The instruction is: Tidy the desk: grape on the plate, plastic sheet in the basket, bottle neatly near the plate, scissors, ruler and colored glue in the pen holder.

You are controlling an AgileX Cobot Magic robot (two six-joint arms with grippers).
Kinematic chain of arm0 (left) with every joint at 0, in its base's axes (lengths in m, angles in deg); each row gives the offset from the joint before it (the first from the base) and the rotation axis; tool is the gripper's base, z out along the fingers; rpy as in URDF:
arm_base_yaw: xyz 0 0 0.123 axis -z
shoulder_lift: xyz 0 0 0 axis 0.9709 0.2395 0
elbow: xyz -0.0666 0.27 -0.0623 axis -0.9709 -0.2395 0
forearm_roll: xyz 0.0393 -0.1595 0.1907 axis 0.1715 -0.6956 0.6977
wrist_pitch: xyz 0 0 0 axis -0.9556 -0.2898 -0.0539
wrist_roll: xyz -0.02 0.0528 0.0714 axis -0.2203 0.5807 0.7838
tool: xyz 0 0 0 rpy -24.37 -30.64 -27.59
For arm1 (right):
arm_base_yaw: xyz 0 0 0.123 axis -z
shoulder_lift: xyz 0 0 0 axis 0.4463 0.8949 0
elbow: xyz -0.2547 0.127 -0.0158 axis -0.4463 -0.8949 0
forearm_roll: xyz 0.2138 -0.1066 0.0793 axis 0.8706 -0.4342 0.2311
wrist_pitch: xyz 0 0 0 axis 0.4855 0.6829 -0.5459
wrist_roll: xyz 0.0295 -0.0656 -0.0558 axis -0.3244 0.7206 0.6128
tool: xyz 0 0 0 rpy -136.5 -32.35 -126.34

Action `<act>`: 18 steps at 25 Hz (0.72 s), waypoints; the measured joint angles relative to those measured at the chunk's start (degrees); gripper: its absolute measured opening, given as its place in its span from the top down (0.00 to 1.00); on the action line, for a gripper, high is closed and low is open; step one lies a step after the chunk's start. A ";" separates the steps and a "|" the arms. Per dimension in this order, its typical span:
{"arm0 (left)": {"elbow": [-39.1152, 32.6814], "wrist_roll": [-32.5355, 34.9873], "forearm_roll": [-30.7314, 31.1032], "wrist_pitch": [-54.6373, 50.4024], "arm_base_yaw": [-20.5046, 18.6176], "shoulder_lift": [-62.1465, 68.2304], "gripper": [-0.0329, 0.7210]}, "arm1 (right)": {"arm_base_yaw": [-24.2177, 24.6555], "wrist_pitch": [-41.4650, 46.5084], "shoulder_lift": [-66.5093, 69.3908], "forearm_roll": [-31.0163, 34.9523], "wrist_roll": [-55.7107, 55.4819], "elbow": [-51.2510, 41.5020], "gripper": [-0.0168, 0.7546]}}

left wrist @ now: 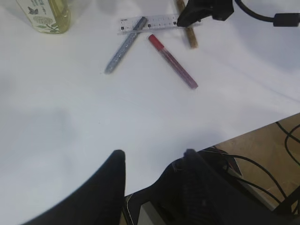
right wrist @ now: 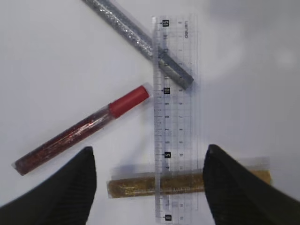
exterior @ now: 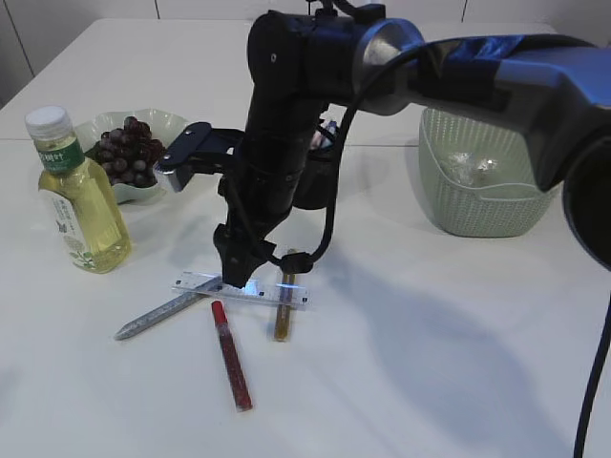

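My right tool [right wrist: 149, 180] hangs spread over the ruler [right wrist: 174, 117], mid-bench, lying across gold glue [right wrist: 187, 182] and silver glue [right wrist: 136, 40]. It looks thin, stiff, slick: I would pinch its long edges. My left tool [left wrist: 152, 157], half-spread, holds nothing.

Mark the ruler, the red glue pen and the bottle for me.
ruler [right wrist: 176, 117]: right wrist view, middle of the clear strip.
red glue pen [right wrist: 70, 138]: right wrist view, on its glittery barrel.
bottle [exterior: 81, 215]: exterior view, on its label.
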 joint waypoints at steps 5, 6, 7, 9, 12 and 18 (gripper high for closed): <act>0.00 0.00 0.35 0.00 0.00 0.00 0.56 | -0.99 0.00 2.35 0.00 0.48 1.11 0.26; 0.00 0.00 0.35 0.00 0.00 0.00 0.56 | -0.99 0.00 2.93 -0.29 0.48 1.33 0.26; 0.00 0.00 0.35 0.00 0.00 0.00 0.56 | -0.99 0.00 3.30 -0.73 0.56 1.43 0.26; 0.00 0.00 0.44 0.00 0.00 0.00 0.56 | -0.99 0.00 3.82 -1.80 0.56 1.77 0.26; 0.00 0.00 0.80 0.00 0.00 0.00 0.56 | -0.99 0.00 3.82 -2.62 0.60 1.85 0.26; 0.00 0.00 1.30 0.00 0.00 0.00 0.56 | -0.99 0.00 4.05 -4.10 0.70 1.85 0.26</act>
